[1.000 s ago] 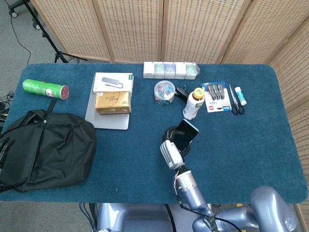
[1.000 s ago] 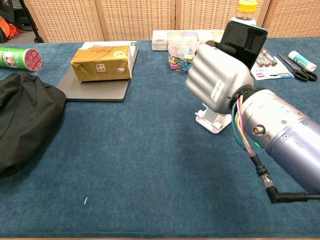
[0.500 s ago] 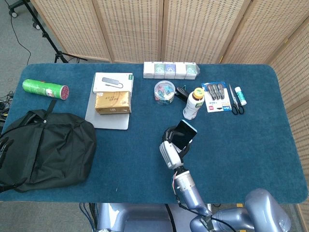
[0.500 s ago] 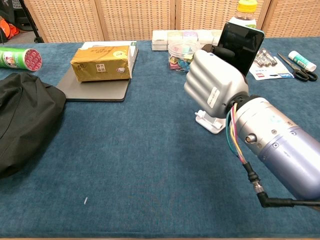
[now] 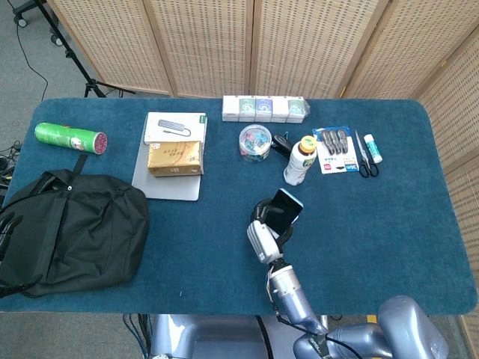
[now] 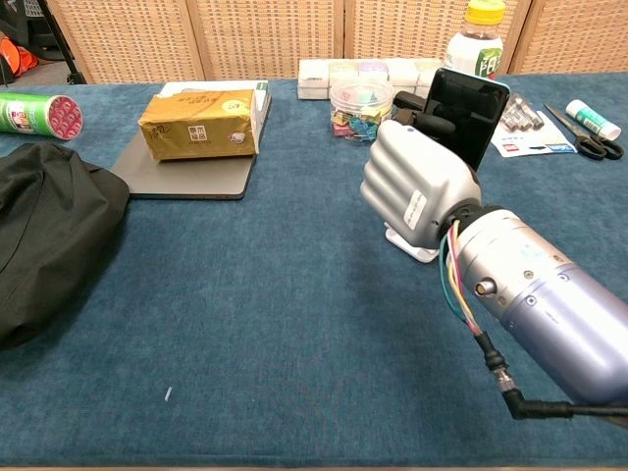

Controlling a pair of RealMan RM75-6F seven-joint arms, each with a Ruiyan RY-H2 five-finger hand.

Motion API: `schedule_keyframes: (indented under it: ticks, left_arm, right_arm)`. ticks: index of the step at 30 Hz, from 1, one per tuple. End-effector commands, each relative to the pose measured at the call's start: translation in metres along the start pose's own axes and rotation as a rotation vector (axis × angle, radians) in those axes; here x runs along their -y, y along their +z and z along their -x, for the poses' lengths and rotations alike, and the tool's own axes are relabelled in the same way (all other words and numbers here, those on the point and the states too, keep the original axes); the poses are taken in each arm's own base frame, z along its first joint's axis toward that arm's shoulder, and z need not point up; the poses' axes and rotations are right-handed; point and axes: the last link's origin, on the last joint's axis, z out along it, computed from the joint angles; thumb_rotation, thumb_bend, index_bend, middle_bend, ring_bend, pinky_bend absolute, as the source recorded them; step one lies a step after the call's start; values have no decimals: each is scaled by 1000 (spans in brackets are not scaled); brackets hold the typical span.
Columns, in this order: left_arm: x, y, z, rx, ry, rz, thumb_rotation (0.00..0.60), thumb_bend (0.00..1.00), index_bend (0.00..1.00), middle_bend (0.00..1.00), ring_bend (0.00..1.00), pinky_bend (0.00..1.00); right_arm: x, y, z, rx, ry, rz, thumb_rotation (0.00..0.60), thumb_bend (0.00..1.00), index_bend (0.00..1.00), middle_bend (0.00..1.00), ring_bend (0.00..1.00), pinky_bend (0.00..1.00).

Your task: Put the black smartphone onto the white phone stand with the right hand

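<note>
Your right hand grips the black phone in its fingers, screen dark and tilted, above the white stand.

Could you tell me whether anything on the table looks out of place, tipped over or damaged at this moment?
Nothing looks damaged or spilled. The only things lying down are the glue stick and the green canister, on its side at the table's far left. The black smartphone sits tilted in the right hand, above the white phone stand, as the task requires.
</note>
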Motion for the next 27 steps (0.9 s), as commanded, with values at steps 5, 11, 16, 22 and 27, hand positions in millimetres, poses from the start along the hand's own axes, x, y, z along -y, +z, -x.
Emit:
schedule_keyframes:
  ticks: [5,11,16,22,27]
  left_arm:
    - [0,0,-1,-2,-3,-1,600,0,0,0,0,0]
    - [0,0,0,2,-1,0,600,0,0,0,0,0]
    - [0,0,0,-1,-2,-2,600,0,0,0,0,0]
    - [0,0,0,3,0,-2,600,0,0,0,0,0]
    - [0,0,-1,0,-2,-2,600,0,0,0,0,0]
  right_arm:
    - [1,0,4,0,1,0,600,260,503,395,435,528]
    - [3,-2,5,-12,4,-6,600,260,486,386,435,528]
    - [5,-4,3,-30,-1,-8,600,249,457,353,434,528]
    - [7,-6,4,-47,-10,-15,600,239,424,319,431,528]
    - [9,-7,5,-49,-11,-16,600,234,383,297,431,528]
